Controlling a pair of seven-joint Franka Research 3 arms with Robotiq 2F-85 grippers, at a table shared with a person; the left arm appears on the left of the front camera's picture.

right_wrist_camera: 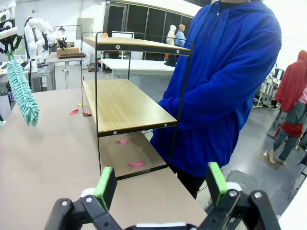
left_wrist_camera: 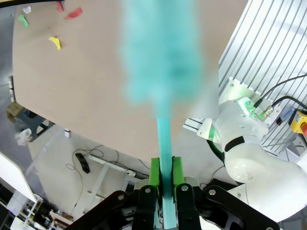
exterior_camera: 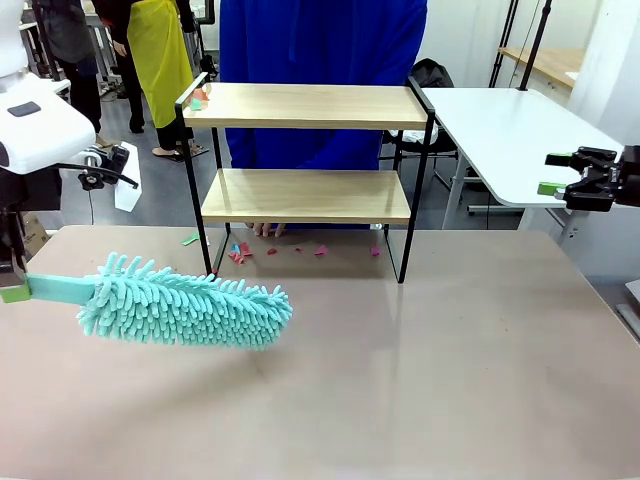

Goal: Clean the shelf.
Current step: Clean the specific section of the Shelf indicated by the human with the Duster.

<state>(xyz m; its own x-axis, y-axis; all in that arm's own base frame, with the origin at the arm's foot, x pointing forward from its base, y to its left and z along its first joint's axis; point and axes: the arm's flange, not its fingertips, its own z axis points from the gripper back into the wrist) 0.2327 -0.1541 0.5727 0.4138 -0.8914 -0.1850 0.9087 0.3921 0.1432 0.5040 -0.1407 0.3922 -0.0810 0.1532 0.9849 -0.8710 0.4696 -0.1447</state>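
Observation:
The shelf [exterior_camera: 305,195] stands at the table's far middle, two wooden boards in a black frame; it is also in the right wrist view [right_wrist_camera: 124,103]. A fluffy teal duster [exterior_camera: 185,305] hangs low over the table's left part, and its handle is clamped in my left gripper [exterior_camera: 12,287] at the picture's edge. In the left wrist view the green pads [left_wrist_camera: 154,175] are shut on the teal handle [left_wrist_camera: 165,143], with the duster head [left_wrist_camera: 160,52] blurred beyond. My right gripper [exterior_camera: 562,172] hovers open at the far right, off the table; its fingers [right_wrist_camera: 105,184] stand wide apart facing the shelf's end.
Small red, pink and green paper scraps [exterior_camera: 240,250] lie on the table under the shelf, and a few [exterior_camera: 197,100] sit on the top board's left end. A person in a blue hoodie [right_wrist_camera: 225,91] stands close behind the shelf, a hand [exterior_camera: 266,229] by the table edge. A white table [exterior_camera: 510,125] stands at the right.

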